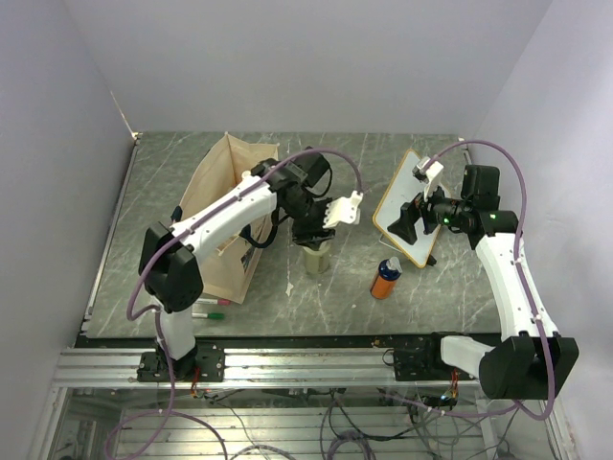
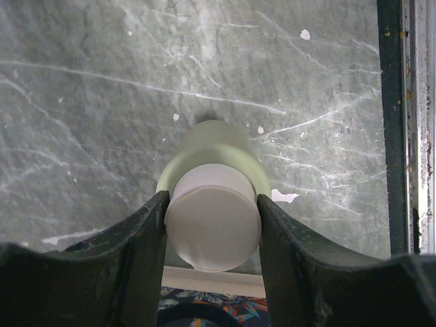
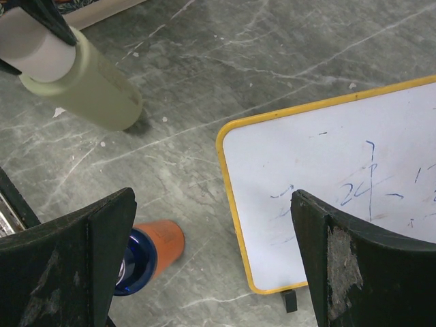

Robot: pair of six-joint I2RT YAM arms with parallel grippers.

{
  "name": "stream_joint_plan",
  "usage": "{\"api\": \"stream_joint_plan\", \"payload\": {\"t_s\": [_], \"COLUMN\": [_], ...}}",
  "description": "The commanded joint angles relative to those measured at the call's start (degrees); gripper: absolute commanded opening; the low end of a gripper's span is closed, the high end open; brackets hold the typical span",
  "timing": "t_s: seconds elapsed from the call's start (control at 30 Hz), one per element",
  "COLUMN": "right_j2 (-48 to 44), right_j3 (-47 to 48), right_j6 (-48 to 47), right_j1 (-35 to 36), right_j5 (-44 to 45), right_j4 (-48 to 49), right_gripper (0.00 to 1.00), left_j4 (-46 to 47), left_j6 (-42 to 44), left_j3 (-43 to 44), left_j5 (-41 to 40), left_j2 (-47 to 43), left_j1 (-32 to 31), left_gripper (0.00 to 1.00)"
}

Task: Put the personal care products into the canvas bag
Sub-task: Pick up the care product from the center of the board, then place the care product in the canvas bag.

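Closest to the lens, the left jaws stand about half closed, pressed against both sides of the cream cap (image 2: 212,218) of the pale green bottle (image 2: 212,146). It is a grip from above, where the cap is easiest to reach; how firm the pinch is, I cannot tell. The bottle's base appears to be just off the tabletop (image 2: 102,102). Beside it stands the canvas bag (image 1: 213,177), mouth up for a drop. The right jaws hang wide apart and empty over the whiteboard (image 1: 407,206), near the orange bottle (image 1: 385,280), likely next.
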Motion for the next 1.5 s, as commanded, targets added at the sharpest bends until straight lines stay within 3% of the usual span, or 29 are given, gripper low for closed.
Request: {"api": "stream_joint_plan", "payload": {"t_s": [0.0,0.33,0.6,0.83,1.13,1.47], "right_j2": [0.4,0.9,0.8,0.7,0.6,0.9], "right_j3": [1.6,1.9,1.7,1.8,1.4,1.0], "right_j6": [-0.7,-1.0,-0.8,-0.7,-0.9,-1.0], "right_j1": [-0.3,-0.3,-0.3,-0.3,-0.3,-0.3], "right_j5": [-1.1,-1.2,-1.2,-1.4,-1.6,-2.4], "right_j4": [0.7,0.7,0.9,0.9,1.2,1.5], "right_gripper": [0.97,0.96,0.97,0.97,0.97,0.97], "left_j4": [4.2,6.8,11.9,12.0,13.2,12.7], "left_j6": [-6.2,-17.6,-28.6,-33.8,-34.5,-36.8], "left_j3": [3.0,11.1,19.2,23.3,13.2,2.6], "left_j5": [1.2,-3.4,-15.2,-18.3,-17.4,-13.7], "left_j2": [-7.6,-16.4,-20.7,-24.0,-30.1,-36.0], "left_j1": [1.5,3.1,5.4,12.1,22.3,29.2], "left_gripper": [0.07,0.07,0.07,0.07,0.07,0.07]}}
